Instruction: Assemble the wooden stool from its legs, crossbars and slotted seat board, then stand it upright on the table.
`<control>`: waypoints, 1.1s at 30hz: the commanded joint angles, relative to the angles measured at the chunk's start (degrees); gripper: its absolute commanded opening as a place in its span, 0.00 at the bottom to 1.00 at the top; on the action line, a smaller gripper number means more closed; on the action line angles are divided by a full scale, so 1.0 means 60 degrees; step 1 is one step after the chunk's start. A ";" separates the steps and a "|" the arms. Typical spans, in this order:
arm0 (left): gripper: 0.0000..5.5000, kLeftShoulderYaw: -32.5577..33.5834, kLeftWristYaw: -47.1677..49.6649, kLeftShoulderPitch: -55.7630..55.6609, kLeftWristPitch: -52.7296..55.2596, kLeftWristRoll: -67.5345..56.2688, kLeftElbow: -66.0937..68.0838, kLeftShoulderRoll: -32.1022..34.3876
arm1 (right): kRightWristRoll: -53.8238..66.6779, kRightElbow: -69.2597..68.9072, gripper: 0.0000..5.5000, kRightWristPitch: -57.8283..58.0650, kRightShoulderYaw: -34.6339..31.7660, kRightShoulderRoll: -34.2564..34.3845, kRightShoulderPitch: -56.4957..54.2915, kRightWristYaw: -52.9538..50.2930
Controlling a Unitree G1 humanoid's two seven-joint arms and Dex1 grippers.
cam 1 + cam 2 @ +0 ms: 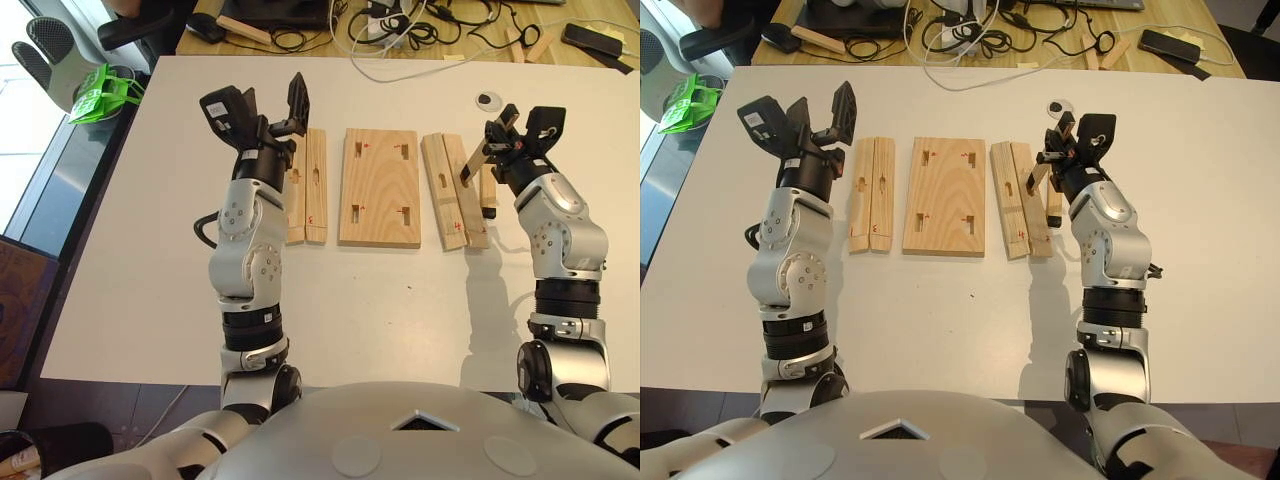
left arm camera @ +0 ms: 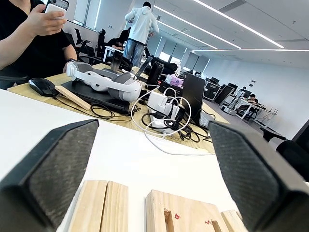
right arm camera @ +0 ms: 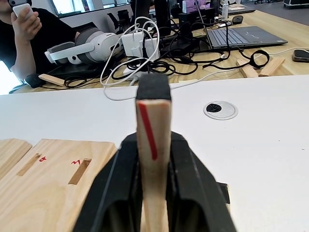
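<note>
The slotted seat board (image 1: 378, 187) lies flat at the centre of the white table (image 1: 130, 260), with one pair of legs (image 1: 308, 187) just to its left and a second pair (image 1: 450, 195) just to its right. The right gripper (image 1: 500, 135) is clamped on a crossbar (image 3: 153, 145), held tilted above the right pair. The left gripper (image 1: 258, 100) is spread wide, holding nothing, above the left pair.

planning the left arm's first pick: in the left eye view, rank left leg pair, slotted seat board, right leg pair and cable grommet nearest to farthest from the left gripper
From the open left gripper:
1. Left leg pair, just beside it.
2. Slotted seat board, table middle.
3. Right leg pair, on the robot's right.
4. Cable grommet, far right, toward the back.
</note>
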 commanded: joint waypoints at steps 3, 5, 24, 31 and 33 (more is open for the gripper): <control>0.76 0.0084 -0.0004 -0.0179 0.0126 -0.0127 0.0178 -0.0001 | -0.0181 -0.0542 0.07 0.0334 0.0267 -0.0018 0.0031 0.0000; 0.76 0.0110 0.0003 -0.0173 0.0118 -0.0137 0.0184 0.0000 | -0.0226 -0.0630 0.07 0.0508 0.0335 -0.0042 0.0050 -0.0031; 0.76 0.0135 -0.0027 -0.0149 0.0451 -0.0200 -0.0063 0.0093 | -0.0630 -0.0450 0.07 0.1563 0.0514 -0.0235 0.0332 0.0418; 0.76 0.0172 -0.0068 -0.0277 0.0516 -0.0203 0.0022 0.0155 | -0.0720 0.0091 0.07 0.1195 0.0650 -0.0549 0.0663 0.1204; 0.76 0.0187 -0.0050 -0.0295 0.0495 -0.0192 0.0043 0.0143 | -0.0883 0.0184 0.07 0.1022 0.0823 -0.0671 0.0620 0.1299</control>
